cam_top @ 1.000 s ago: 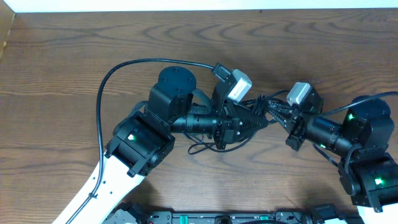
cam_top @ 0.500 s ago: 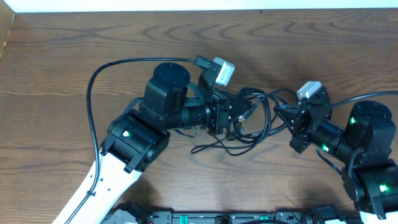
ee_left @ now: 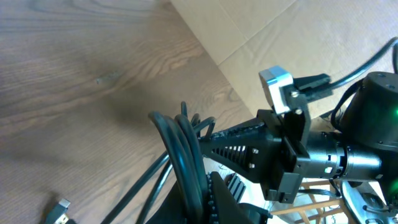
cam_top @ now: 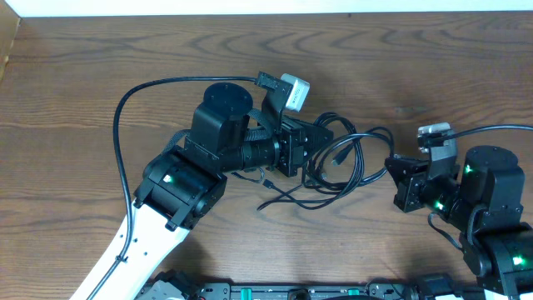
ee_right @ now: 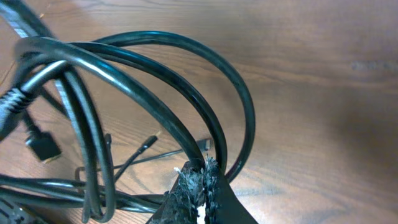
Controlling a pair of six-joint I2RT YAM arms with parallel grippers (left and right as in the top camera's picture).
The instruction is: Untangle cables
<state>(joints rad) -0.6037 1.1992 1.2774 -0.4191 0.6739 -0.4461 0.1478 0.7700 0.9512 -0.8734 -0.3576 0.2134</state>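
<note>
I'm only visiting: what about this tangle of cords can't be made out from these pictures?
- Overhead: the left hand covers the spot where it pinches the cables.
- Left wrist view: a plug is cut by the bottom edge; its cord's route is unclear.
- Right wrist view: the right hand is shut on a loop, but cords leave the left edge, so their number cannot be counted.

Dark wood-grain table (cam_top: 83, 83) under a loose tangle of black cables (cam_top: 337, 154).
</note>
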